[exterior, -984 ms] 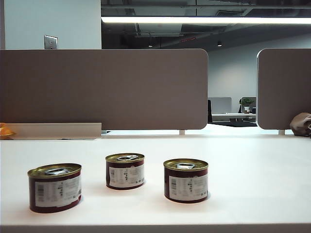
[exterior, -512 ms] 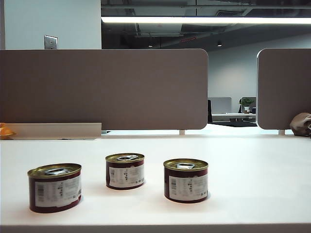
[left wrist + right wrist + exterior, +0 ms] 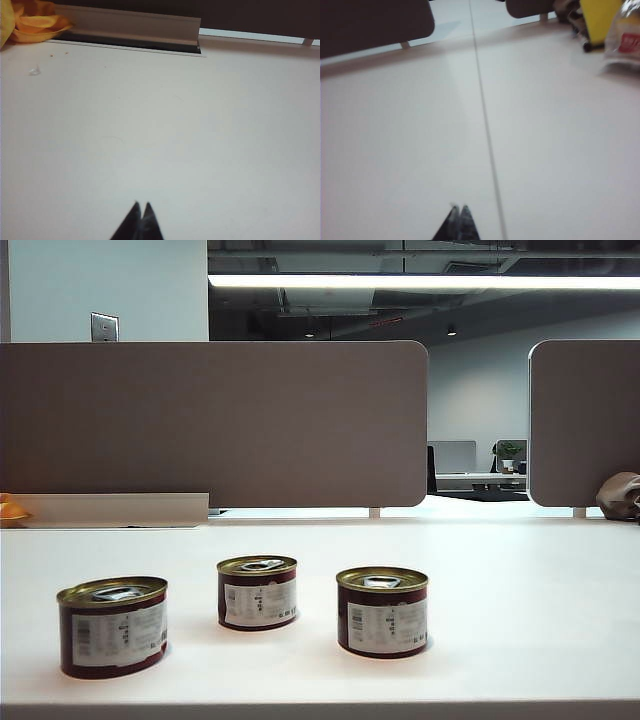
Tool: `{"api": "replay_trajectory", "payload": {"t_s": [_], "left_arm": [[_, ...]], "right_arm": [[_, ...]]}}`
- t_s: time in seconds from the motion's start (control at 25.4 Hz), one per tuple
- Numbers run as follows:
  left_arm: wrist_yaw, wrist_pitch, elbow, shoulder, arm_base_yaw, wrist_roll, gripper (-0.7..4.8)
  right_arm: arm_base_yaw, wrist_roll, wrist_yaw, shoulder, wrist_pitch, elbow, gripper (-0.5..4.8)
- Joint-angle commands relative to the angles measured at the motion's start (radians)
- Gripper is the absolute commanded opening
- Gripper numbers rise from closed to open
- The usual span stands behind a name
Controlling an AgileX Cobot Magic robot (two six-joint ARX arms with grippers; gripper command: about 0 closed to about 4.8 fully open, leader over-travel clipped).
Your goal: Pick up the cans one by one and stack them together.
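Three cans stand apart on the table (image 3: 520, 620): left can (image 3: 112, 627), middle can (image 3: 258, 592), right can (image 3: 382, 611). Left gripper (image 3: 140, 206) and right gripper (image 3: 458, 207) are both closed, empty, seemingly far off. Open wide first, descend squarely over one lid.

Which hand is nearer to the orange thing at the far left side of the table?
Probably left. The left hand, shut, faces bare table with the orange thing ahead. The right hand, shut, sees none of it.
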Motion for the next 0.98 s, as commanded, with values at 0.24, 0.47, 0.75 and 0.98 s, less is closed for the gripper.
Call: {"api": "replay_trajectory", "payload": {"t_s": [0.24,0.47,0.75,0.98], "left_arm": [[0.082,0.005,0.051,0.0,0.001,-0.196,-0.01],[0.231,-0.025,0.194,0.0,0.001,-0.226,-0.04],[0.274,-0.149,0.33,0.0,0.001,-0.206,-0.04],[0.185,-0.151,0.558,0.001,0.001,-0.1,-0.04]], "right_arm": [[0.0,0.309,-0.385,0.0,0.037,0.053,0.0],[0.0,0.316,-0.752,0.0,0.106,0.088,-0.02],[0.0,0.196,-0.771,0.039,-0.042,0.246,-0.02],[-0.001,-0.022,-0.708,0.154,-0.093,0.504,-0.01]]}}
